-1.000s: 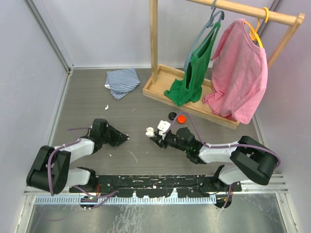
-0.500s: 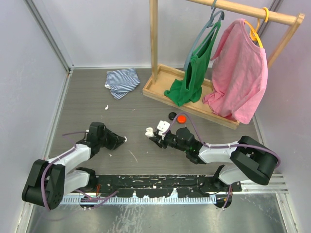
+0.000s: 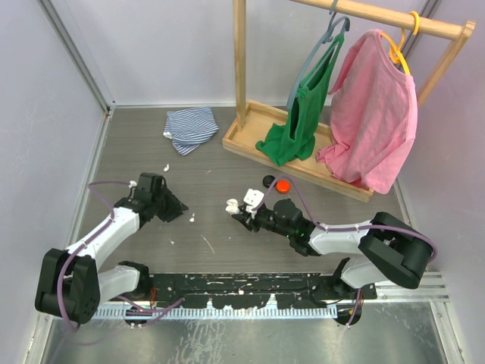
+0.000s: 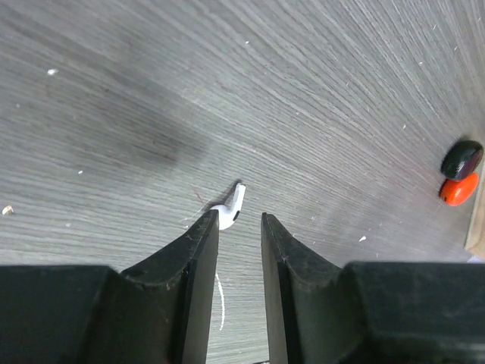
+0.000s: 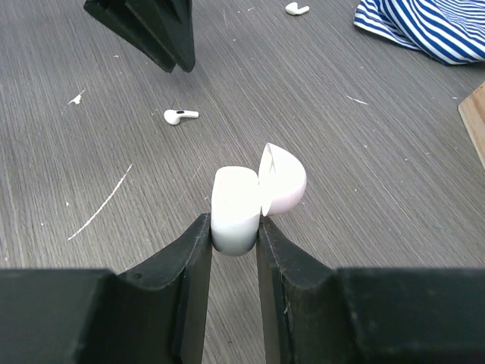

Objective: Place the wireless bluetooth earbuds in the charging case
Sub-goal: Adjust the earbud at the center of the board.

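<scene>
lab test cell, plain panel walls (image 3: 167, 53)

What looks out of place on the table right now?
One white earbud lies loose on the table just ahead of the open left gripper, unheld; another earbud lies stray near the striped cloth, far from the open charging case in the right gripper.

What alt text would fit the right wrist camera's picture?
The right hand grips a white case with its lid open. Beyond it on the grey table lies a white earbud, near the left hand; a striped cloth is at top right.
</scene>
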